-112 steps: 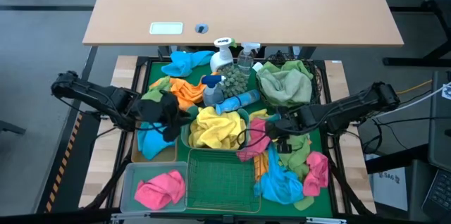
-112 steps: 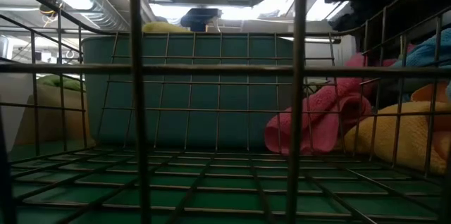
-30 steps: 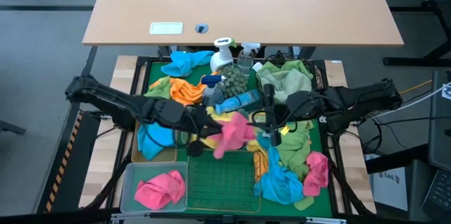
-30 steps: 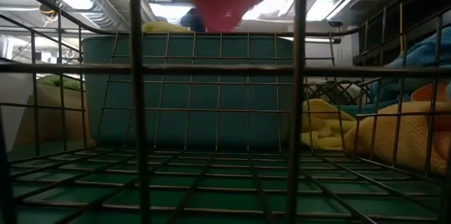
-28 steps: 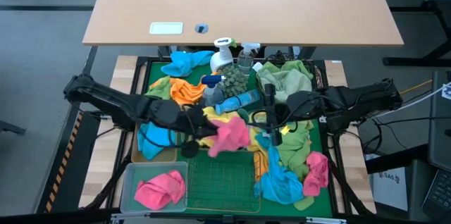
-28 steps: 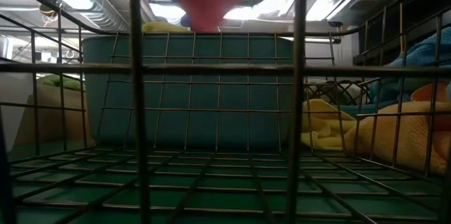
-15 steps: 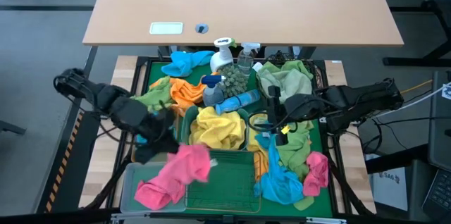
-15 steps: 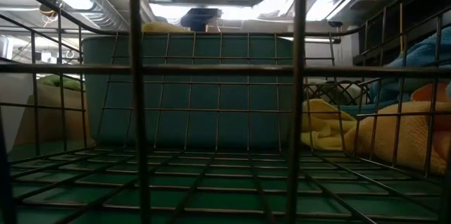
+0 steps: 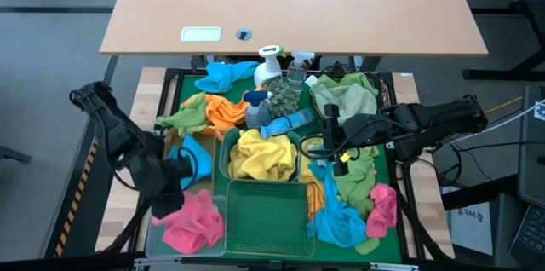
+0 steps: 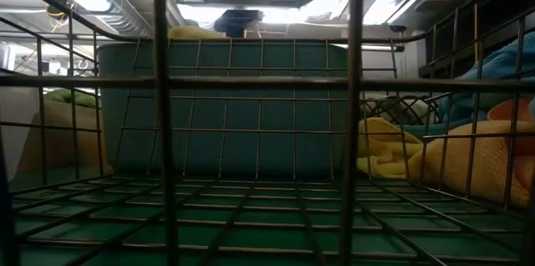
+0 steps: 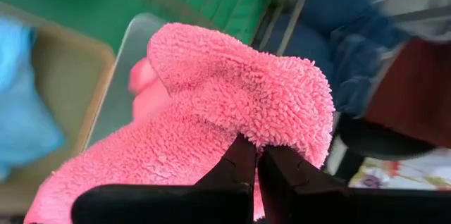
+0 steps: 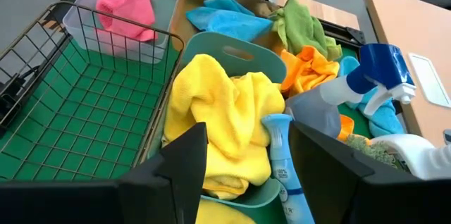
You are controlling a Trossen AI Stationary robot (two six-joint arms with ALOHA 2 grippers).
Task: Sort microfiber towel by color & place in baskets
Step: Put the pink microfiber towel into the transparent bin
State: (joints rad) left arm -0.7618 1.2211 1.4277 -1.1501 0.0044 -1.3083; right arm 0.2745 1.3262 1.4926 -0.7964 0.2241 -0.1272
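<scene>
Left gripper (image 9: 174,187): fingers pinched together on a pink towel (image 11: 232,104), held over the clear bin (image 9: 156,220) at the near-left corner of the table.
Clear bin: holds another pink towel (image 12: 127,7) lying inside.
Right gripper (image 9: 334,147): fingers spread apart, nothing between them; hovers just right of the teal tub (image 9: 223,147), above the loose green and orange towels.
Teal tub: mid-table, filled with yellow towel (image 12: 218,115).
Green wire basket (image 9: 264,216): just in front of the teal tub, beside the clear bin; no towel in it.
Tan tray (image 9: 172,145): left side, blue towel (image 12: 225,14) in it.
Black mesh basket (image 9: 385,92): far right, holds green towel (image 9: 343,100).
Spray bottles (image 9: 281,71): clustered behind the teal tub.
</scene>
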